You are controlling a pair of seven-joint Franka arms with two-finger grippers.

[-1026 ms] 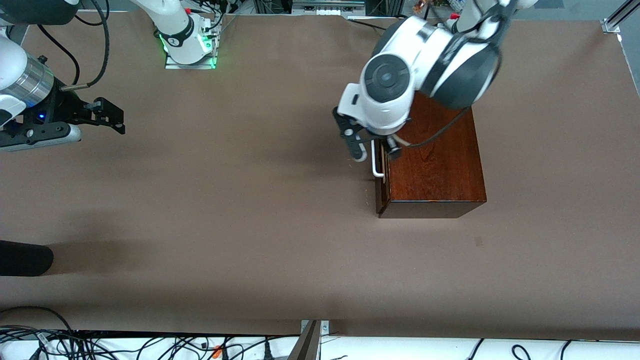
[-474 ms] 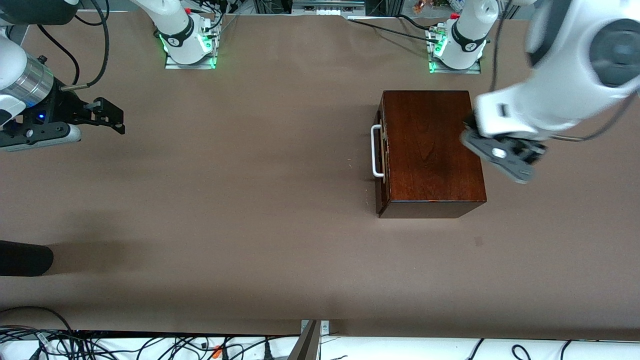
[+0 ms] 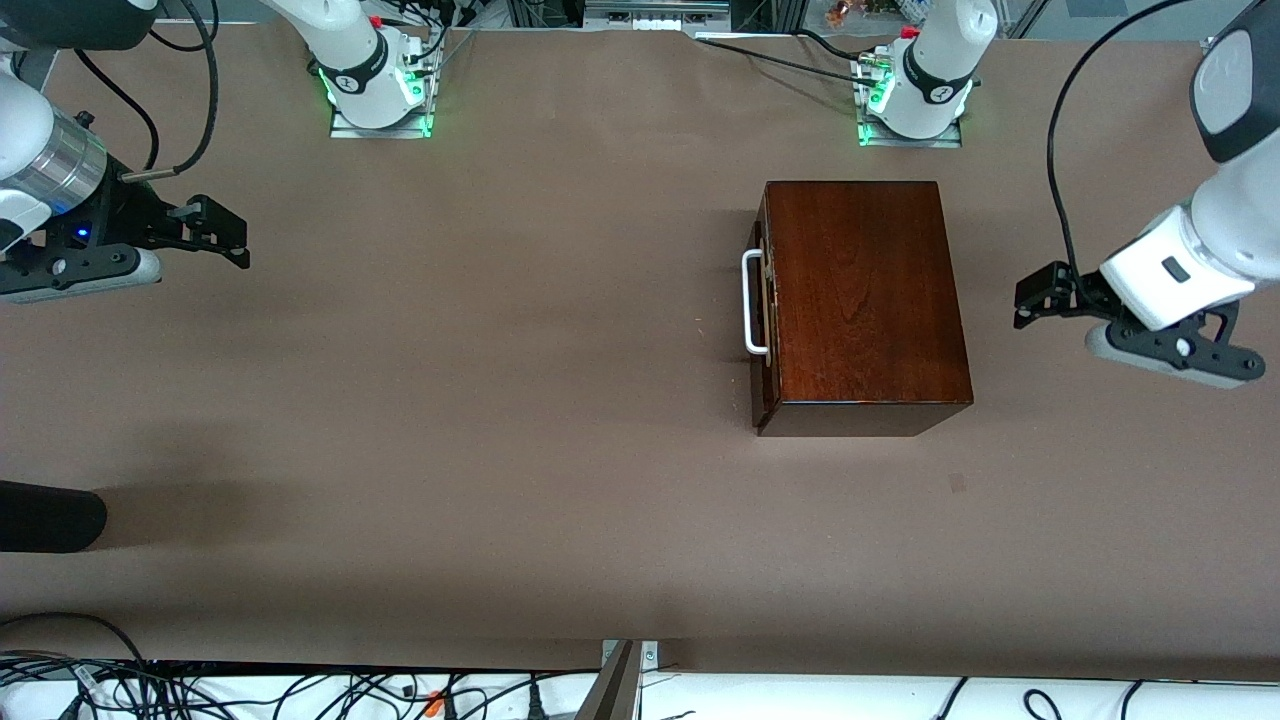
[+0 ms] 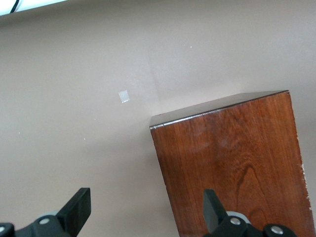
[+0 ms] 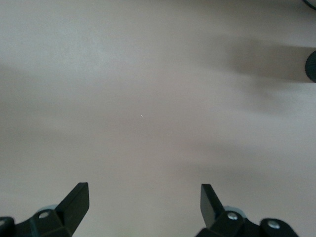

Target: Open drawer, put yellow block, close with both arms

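Note:
The dark reddish-brown wooden box [image 3: 865,300] stands on the brown table toward the left arm's end. Its drawer [image 3: 765,300] looks pushed in, and the white bar handle [image 3: 750,305] faces the right arm's end. The yellow block is out of view. My left gripper [image 3: 1035,298] hangs open and empty over the table, beside the box end away from the handle. In the left wrist view the left gripper [image 4: 145,202] has the box [image 4: 237,163] edge below it. My right gripper [image 3: 225,235] waits open and empty over bare table at the right arm's end; the right wrist view shows the right gripper [image 5: 143,195] over bare table.
A black rounded object [image 3: 50,515] juts in at the table's edge near the right arm's end, nearer the front camera. A small pale mark [image 3: 958,483] lies on the table just nearer the camera than the box. Cables run along the front edge.
My left arm has swung away from the drawer handle, across the top of the box, to the left arm's end of the table. The right arm has not moved.

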